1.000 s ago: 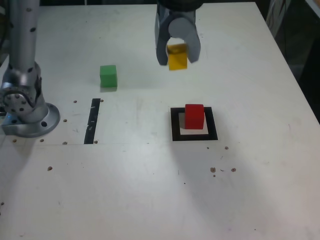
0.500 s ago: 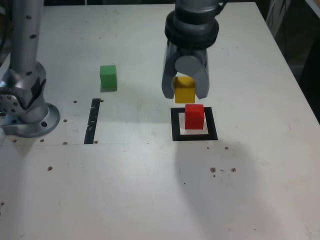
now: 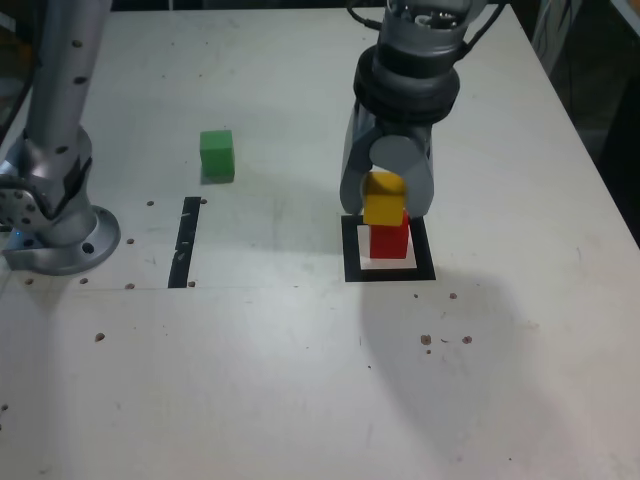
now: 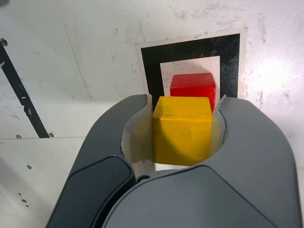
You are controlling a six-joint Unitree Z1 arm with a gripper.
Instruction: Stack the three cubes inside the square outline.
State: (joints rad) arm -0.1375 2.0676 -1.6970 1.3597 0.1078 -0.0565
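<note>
Jaws clamp yellow cube over red cube inside square outline.

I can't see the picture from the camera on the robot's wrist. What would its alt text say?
A dark grey gripper clamps a yellow cube just above a red cube, which sits in a black square outline on a white table.

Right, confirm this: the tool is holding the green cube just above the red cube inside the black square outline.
Wrong colour: the tool holds the yellow cube, as the wrist view shows, above the red cube in the black square outline. The green cube sits apart on the table.
</note>
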